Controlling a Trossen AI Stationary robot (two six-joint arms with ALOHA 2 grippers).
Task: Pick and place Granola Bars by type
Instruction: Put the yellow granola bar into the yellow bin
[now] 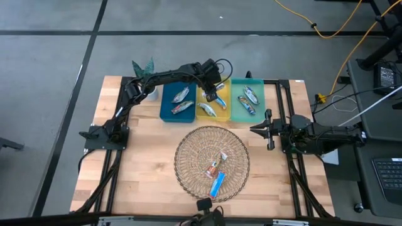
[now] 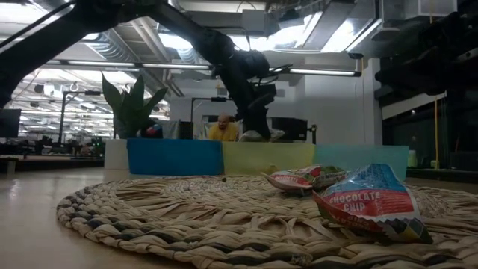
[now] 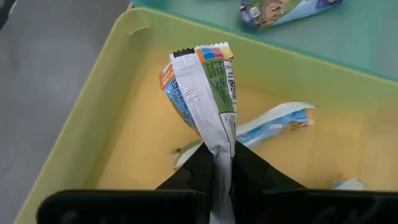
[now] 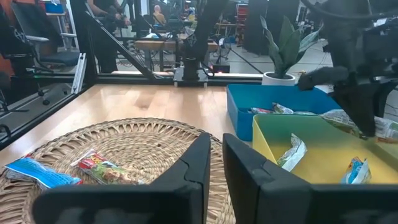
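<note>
With six bars already in trays and two left in the basket [image 1: 188, 164], the left pincer [image 3: 219, 163] grasped a bar [image 3: 202, 93] over the yellow tray [image 1: 202, 94].

Left gripper [image 3: 217, 180]: over yellow tray [image 3: 93, 143], tray bottom below; one bar [image 3: 273, 124] just ahead. Right gripper [image 4: 214, 165]: bare wood ahead, wicker basket [image 1: 188, 150] beside, tray walls beyond.

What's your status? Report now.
Left gripper shut on a granola bar above the yellow tray. Right gripper empty beside the basket. Nothing blocking.
</note>
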